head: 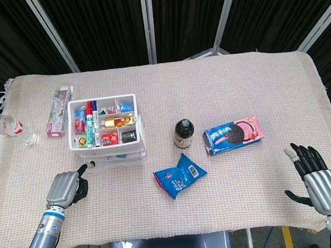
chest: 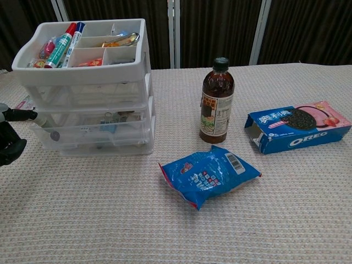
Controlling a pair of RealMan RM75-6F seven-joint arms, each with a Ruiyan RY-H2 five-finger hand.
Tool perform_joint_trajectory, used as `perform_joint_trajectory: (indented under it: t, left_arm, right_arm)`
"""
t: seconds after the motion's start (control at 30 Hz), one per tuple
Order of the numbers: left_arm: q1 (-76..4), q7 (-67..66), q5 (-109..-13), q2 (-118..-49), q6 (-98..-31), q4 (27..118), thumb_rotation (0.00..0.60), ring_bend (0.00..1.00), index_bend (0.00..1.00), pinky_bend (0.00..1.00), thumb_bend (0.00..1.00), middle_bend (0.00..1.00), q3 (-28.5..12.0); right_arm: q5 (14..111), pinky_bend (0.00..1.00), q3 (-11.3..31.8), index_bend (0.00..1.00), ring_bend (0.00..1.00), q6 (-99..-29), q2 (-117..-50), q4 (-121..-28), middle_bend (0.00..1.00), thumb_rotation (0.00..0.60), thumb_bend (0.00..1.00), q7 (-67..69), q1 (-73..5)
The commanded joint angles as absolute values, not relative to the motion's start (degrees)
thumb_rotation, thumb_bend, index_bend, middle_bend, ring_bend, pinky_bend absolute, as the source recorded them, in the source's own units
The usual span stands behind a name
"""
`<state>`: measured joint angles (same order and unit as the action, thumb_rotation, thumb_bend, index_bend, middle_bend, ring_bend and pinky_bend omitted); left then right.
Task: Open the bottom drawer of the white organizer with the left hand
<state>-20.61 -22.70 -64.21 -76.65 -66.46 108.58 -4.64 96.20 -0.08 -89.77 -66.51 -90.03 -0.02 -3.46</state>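
The white organizer stands left of centre, its top tray full of pens and small items. In the chest view the organizer shows three clear drawers, and the drawers do not all sit flush. My left hand hovers over the cloth just in front-left of it, fingers curled and one finger stretched out. That fingertip meets the organizer's front left corner, around the middle drawer's height. My right hand hovers open at the table's near right edge, far from the organizer.
A brown bottle stands right of the organizer, with an Oreo box to its right and a blue snack bag in front. A pink carton and a lying water bottle are at the far left.
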Motion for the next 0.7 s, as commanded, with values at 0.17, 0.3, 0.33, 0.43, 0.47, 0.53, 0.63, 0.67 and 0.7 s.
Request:
perform_joint_trajectory:
  t: [0.17,0.3,0.33,0.43,0.47,0.53,0.63,0.67,0.7]
  left_arm:
    - [-20.0,-21.6,-66.3,-75.2,-67.0,109.9,0.6,0.84,0.38,0.64,0.73,0.85,-2.7]
    - [-19.3,-20.9,-68.1,-74.1,-67.0,110.7,0.6,0.84,0.39,0.64,0.73,0.85,-0.9]
    - [-19.2,-20.9,-68.5,-73.9,-67.0,110.8,0.6,0.84,0.39,0.64,0.73,0.85,-0.5]
    - [-18.5,-20.5,-70.5,-73.3,-67.5,111.1,0.6,0.84,0.39,0.64,0.73,0.85,1.0]
    - [-18.3,-20.3,-70.9,-73.1,-67.6,111.2,0.6,0.84,0.39,0.64,0.73,0.85,1.3]
    - [-17.8,-19.9,-72.3,-72.7,-68.0,111.4,0.6,0.84,0.39,0.64,0.73,0.85,2.2]
    - [-17.3,-19.3,-74.1,-72.2,-68.4,111.6,0.6,0.84,0.39,0.64,0.73,0.85,3.1]
    - [-17.1,-19.1,-74.8,-72.0,-68.6,111.7,0.6,0.84,0.39,0.64,0.73,0.85,3.5]
    - [-17.0,-18.8,-75.4,-71.8,-68.7,111.8,0.6,0.84,0.39,0.64,0.73,0.85,3.7]
  right_arm:
    - [96.2,0.0,-0.1,0.0,0.0,-89.8,-66.6,-90.0,0.0,0.6,0.02,-0.2,-3.4]
    - [96.2,0.0,-0.1,0.0,0.0,-89.8,-66.6,-90.1,0.0,0.6,0.02,-0.2,-3.4]
    - [96.2,0.0,-0.1,0.0,0.0,-89.9,-66.6,-90.1,0.0,0.6,0.02,-0.3,-3.4]
    - [96.3,0.0,-0.1,0.0,0.0,-90.0,-66.6,-90.1,0.0,0.6,0.02,-0.3,-3.3]
    - [96.3,0.0,-0.2,0.0,0.0,-90.0,-66.6,-90.1,0.0,0.6,0.02,-0.4,-3.3]
    - [96.4,0.0,-0.2,0.0,0.0,-89.9,-66.7,-90.1,0.0,0.6,0.02,-0.5,-3.3]
    - [96.4,0.0,-0.2,0.0,0.0,-89.9,-66.7,-90.1,0.0,0.6,0.02,-0.7,-3.3]
    - [96.4,0.0,-0.2,0.0,0.0,-89.9,-66.8,-90.1,0.0,0.6,0.02,-0.7,-3.3]
    - [96.4,0.0,-0.2,0.0,0.0,-89.9,-66.8,-90.1,0.0,0.6,0.02,-0.8,-3.3]
